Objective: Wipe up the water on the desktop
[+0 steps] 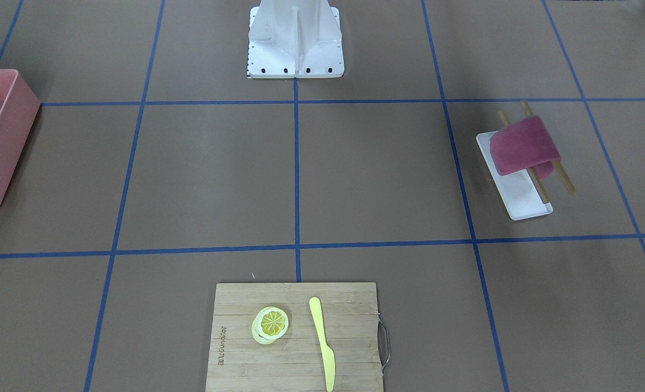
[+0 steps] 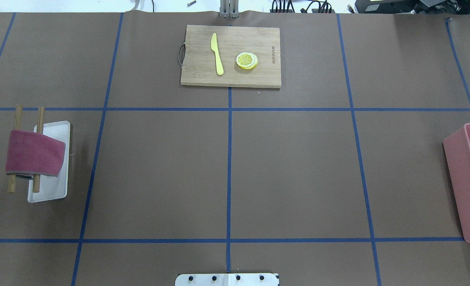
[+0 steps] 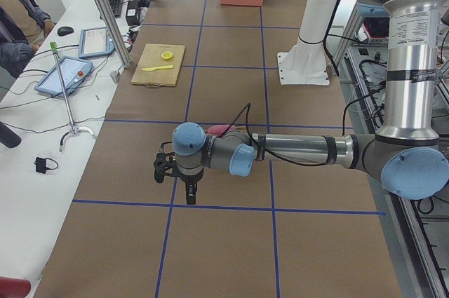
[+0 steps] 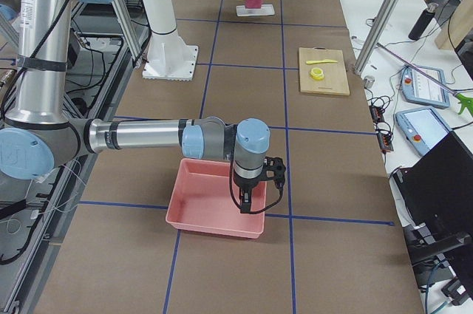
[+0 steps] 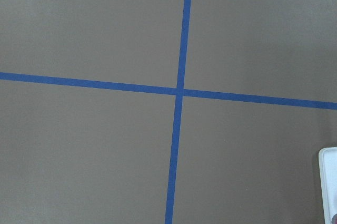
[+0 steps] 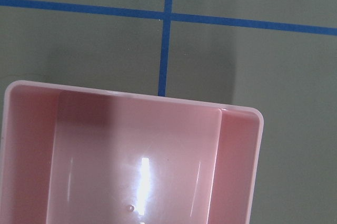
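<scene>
The tabletop is a large, flat, matte brown surface that lies level and fills the overhead view from side to side, its far edge running straight along the top of that view. Thin blue tape lines cross it lengthwise and crosswise, dividing it into big rectangles. In the left wrist view two of them meet at a right-angled crossing.

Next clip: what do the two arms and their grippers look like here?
Both the left arm and the right arm are silver tubes with grey joints and round light-blue caps. Each upper tube carries a white printed label, too small to read. The left gripper and right gripper are black, and a thin black cable loops at each wrist.
</scene>
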Robot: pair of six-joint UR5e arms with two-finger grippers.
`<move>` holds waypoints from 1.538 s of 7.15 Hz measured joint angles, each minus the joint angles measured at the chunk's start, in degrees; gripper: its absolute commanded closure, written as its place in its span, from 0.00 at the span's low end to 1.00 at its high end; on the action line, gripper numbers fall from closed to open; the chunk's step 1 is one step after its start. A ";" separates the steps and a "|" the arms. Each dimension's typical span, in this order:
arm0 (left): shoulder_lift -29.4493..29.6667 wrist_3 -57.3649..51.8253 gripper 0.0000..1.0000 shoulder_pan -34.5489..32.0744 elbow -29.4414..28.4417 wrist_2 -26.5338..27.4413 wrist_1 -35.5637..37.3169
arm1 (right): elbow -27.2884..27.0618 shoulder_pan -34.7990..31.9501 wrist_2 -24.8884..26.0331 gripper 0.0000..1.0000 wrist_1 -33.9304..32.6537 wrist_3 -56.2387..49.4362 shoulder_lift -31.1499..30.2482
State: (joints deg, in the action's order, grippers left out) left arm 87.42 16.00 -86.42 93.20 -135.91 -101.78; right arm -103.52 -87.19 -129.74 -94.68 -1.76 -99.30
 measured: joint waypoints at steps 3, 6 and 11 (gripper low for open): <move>-0.40 0.25 0.02 0.23 1.09 -0.40 0.00 | -0.38 0.00 -0.05 0.00 0.02 0.00 -0.09; -1.21 0.38 0.02 0.81 1.91 -0.53 -0.04 | -0.42 -0.06 -0.15 0.00 0.02 0.00 -0.11; -1.44 0.99 0.02 4.59 2.82 -0.20 -0.81 | -0.51 -0.09 -0.96 0.00 0.09 0.00 -0.08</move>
State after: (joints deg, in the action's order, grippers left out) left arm 85.99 16.99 -81.83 96.03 -136.11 -102.59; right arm -104.03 -87.27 -130.70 -94.58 -1.76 -99.38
